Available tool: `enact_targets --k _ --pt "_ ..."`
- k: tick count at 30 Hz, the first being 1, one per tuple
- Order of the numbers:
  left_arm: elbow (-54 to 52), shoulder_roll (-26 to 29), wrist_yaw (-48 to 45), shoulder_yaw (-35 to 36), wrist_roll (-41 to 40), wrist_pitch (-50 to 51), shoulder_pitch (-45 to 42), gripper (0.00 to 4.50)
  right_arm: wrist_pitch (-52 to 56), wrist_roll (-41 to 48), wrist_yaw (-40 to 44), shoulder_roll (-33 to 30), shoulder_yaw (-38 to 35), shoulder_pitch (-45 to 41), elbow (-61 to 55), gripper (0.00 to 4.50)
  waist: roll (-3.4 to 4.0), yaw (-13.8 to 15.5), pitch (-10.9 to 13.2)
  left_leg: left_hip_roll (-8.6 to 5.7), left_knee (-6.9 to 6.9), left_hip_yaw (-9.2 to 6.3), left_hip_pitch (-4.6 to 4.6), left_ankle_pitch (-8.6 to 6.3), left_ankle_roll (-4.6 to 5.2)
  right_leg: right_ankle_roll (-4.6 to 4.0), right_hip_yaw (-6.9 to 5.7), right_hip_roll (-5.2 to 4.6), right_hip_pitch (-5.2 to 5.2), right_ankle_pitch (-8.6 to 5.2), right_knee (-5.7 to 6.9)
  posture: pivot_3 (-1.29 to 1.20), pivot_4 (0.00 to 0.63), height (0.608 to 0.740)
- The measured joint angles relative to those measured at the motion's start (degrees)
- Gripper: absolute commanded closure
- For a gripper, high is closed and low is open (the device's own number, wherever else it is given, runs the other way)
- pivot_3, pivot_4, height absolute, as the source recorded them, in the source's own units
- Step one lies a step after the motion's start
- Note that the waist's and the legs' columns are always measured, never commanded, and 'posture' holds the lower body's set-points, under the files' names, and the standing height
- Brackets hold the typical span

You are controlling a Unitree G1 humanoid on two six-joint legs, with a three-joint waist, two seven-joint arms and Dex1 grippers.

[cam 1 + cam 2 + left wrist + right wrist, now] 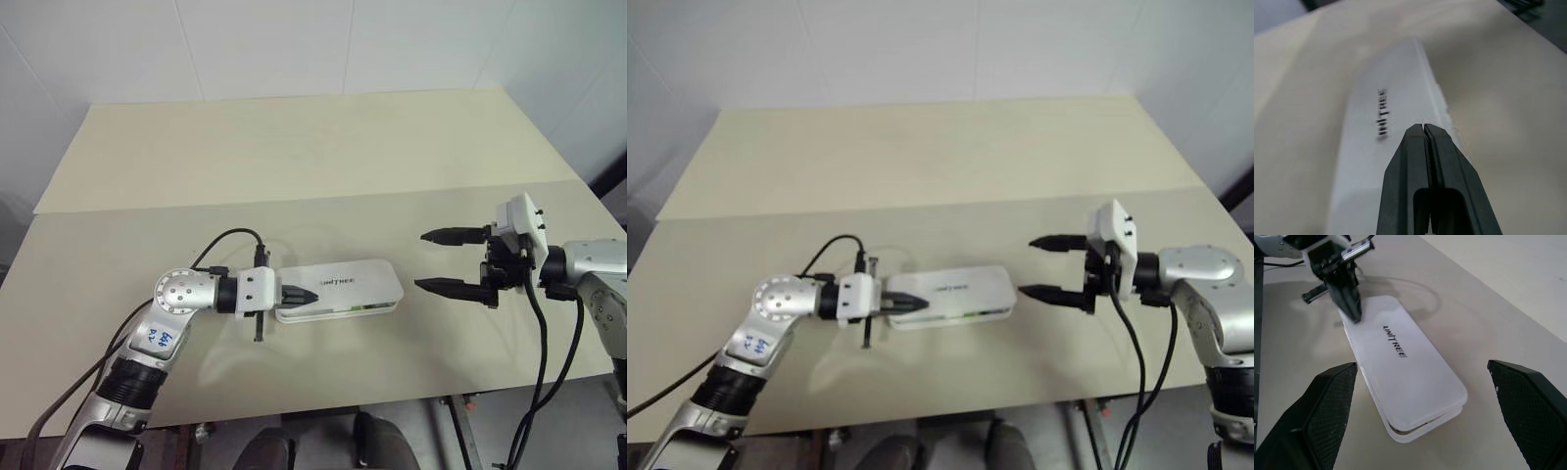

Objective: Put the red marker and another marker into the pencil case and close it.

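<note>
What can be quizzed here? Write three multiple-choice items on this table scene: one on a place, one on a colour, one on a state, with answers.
1. Where do the tips of the left end effector rest?
A. on the lid of the case, at the end nearer the left arm
B. on the bare table
C. at the far end of the case

2. What colour is the outside of the case?
A. red
B. white
C. black

3. How does the right end effector stand?
A. shut on the case
B. shut and empty
C. open and empty, apart from the case

Answers: 1 A, the right wrist view shows the shut black tips on the lid at that end. 2 B, the shell is white with dark lettering. 3 C, its two fingers are spread wide, with bare table between them and the case.
</note>
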Motion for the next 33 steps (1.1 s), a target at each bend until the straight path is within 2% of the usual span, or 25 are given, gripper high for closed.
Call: enact_targets --k 9,13,17,24,28,30,33 --pt "-0.28 -1.99 4.71 -3.98 6.29 1.21 -1.69 4.43 2.76 1.87 -2.73 0.19 -1.04 2.10 -4.32 0.00 -0.03 1.01 -0.02 -0.02 0.09 0.00 0.04 0.00 0.00 0.01 0.02 -0.01 0.11 0.01 -0.02 0.00 0.150 0.740" --pt "0.08 -3.15 6.69 -3.82 6.61 3.88 -2.36 4.43 3.77 2.92 -4.31 0.71 -1.56 2.52 -5.60 0.00 -0.03 1.25 -0.02 0.00 0.09 0.03 0.08 0.01 0.00 0.01 0.05 0.01 0.12 0.02 0.00 0.00 0.150 0.740" --pt "-0.65 -3.96 7.46 -1.55 3.70 7.90 -1.36 4.43 3.84 3.18 -4.58 0.93 -1.54 2.66 -6.20 0.00 -0.03 1.26 -0.02 0.00 0.07 0.02 0.06 0.01 0.00 0.01 0.05 0.02 0.06 0.02 0.00 0.00 0.150 0.740" --pt "-3.65 -2.20 5.97 10.22 -7.97 9.20 3.46 4.43 -0.61 -0.51 -2.49 1.55 0.64 3.20 -3.48 0.00 -0.02 0.88 -0.01 0.00 0.00 0.00 0.00 0.00 0.01 0.00 0.00 0.00 -0.04 0.02 -0.02 0.00 0.150 0.740" --pt "-8.09 -1.33 5.18 17.35 -19.09 15.21 6.86 3.57 -6.21 -3.80 -2.63 3.33 0.82 3.08 0.98 0.00 -0.01 0.69 0.00 -0.03 0.01 -0.04 -0.01 -0.01 0.01 0.00 -0.01 -0.04 -0.03 0.02 0.00 0.00 0.150 0.740" --pt "-10.84 -0.20 6.06 20.32 -23.07 18.93 7.85 2.84 -8.83 -4.98 -2.66 3.93 0.63 3.18 3.88 0.00 -0.01 0.69 0.00 -0.04 0.01 -0.05 -0.01 -0.01 0.01 0.00 -0.01 -0.03 -0.02 0.02 0.00 0.00 0.150 0.740" --pt "-13.17 2.22 6.52 22.40 -24.31 21.29 9.20 1.87 -11.93 -6.25 -2.54 4.23 0.19 3.85 7.50 0.00 0.01 0.55 0.01 -0.03 -0.02 -0.02 0.03 -0.01 0.01 -0.01 0.03 -0.01 0.00 0.02 -0.01 0.00 0.150 0.740"
